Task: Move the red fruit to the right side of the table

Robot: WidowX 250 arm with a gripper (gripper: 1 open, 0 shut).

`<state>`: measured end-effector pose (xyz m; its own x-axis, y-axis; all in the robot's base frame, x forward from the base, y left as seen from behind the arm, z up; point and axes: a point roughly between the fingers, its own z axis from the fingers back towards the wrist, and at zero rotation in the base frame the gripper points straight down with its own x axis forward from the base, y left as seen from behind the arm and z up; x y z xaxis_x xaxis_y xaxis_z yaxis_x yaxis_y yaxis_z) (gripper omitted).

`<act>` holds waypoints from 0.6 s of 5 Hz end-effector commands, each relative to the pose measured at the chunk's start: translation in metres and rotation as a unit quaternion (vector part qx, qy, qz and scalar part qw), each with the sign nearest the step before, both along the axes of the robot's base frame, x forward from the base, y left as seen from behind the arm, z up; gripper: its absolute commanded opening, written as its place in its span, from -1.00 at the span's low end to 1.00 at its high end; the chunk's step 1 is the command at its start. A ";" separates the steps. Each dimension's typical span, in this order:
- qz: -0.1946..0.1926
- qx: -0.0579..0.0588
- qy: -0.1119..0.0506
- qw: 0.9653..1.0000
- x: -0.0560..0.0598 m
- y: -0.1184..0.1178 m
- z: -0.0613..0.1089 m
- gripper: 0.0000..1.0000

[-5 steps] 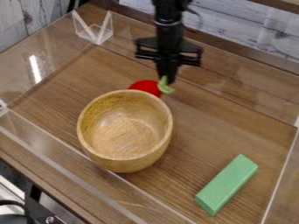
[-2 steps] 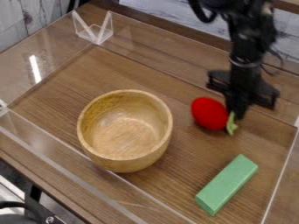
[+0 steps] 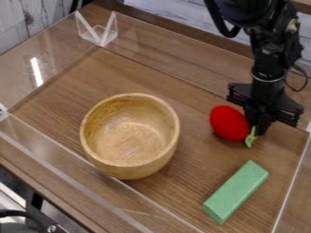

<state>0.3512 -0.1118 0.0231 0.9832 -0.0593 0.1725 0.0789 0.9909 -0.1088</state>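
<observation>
Nearest the camera, a green rectangular block (image 3: pixel 237 192) is seen lying flat near the front right corner, unmoved from a second ago. Left of it a round wooden bowl (image 3: pixel 130 134) is seen empty, also where it was.

Farther back and to the right, the red fruit (image 3: pixel 226 122) is now found on the tabletop (image 3: pixel 73 82), close to the right acrylic wall. A second ago it was held just behind the bowl's far rim; since then it has been carried across to the right side and brought down. It appears to be resting on the wood, though contact underneath cannot be confirmed.

The pincer (image 3: pixel 259 122) is pointed steeply down just beside the fruit, at its green stem (image 3: pixel 253 138). The jaws are judged to have just begun to part; how wide cannot be read from this view, nor whether the stem is still pinched.

Judgement: the placement is all but done. What remains is a full release and a clear lift. A rounded fruit may roll once freed.
</observation>
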 end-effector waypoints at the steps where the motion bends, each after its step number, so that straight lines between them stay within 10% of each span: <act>1: 0.007 -0.008 -0.021 1.000 0.008 -0.003 0.010 1.00; 3: 0.042 -0.013 -0.024 0.999 -0.008 -0.008 0.004 1.00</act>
<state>0.3442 -0.1156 0.0203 0.9789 0.0306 0.2019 -0.0050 0.9920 -0.1263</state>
